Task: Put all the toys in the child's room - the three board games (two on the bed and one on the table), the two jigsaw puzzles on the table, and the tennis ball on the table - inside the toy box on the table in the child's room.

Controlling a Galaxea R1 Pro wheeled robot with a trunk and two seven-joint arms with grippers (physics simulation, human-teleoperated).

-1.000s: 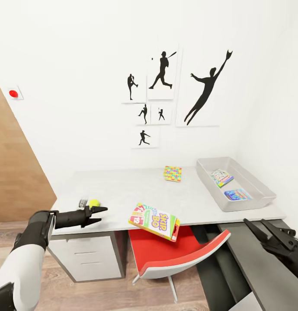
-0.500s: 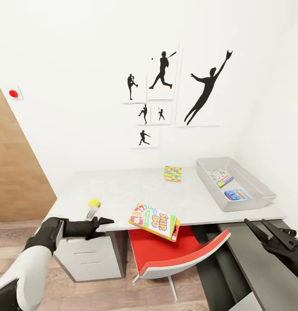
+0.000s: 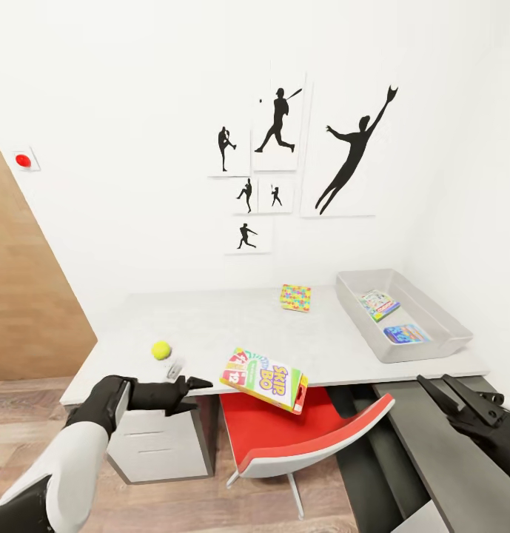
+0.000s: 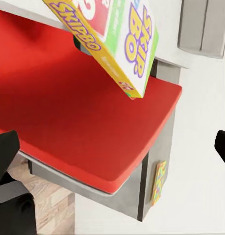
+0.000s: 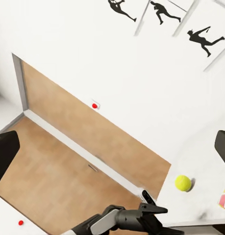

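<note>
The tennis ball (image 3: 161,349) (image 5: 183,182) rests on the table (image 3: 210,326) near its left front corner. My left gripper (image 3: 199,394) hangs open just off the table's front edge, right of and below the ball, holding nothing. A long Skip-Bo board game (image 3: 266,379) (image 4: 117,39) tilts over the front edge above the chair, a short way ahead of the left fingers (image 4: 4,156). One jigsaw puzzle (image 3: 295,297) lies at the back of the table. The toy box (image 3: 432,346) at the right holds a blue board game (image 3: 406,334) and another flat colourful toy (image 3: 379,304). My right gripper (image 3: 448,390) is open over the lower dark section.
A red-seated chair (image 3: 299,429) is tucked under the table below the Skip-Bo box. White drawers (image 3: 158,437) stand under the left end. The lower dark grey side section (image 3: 432,459) runs along the right wall. A wooden door (image 3: 25,318) is at the left.
My left gripper has drawn back from beside the tennis ball, off the table's front edge, and moved right toward the Skip-Bo box. The ball and the right arm stayed put.
</note>
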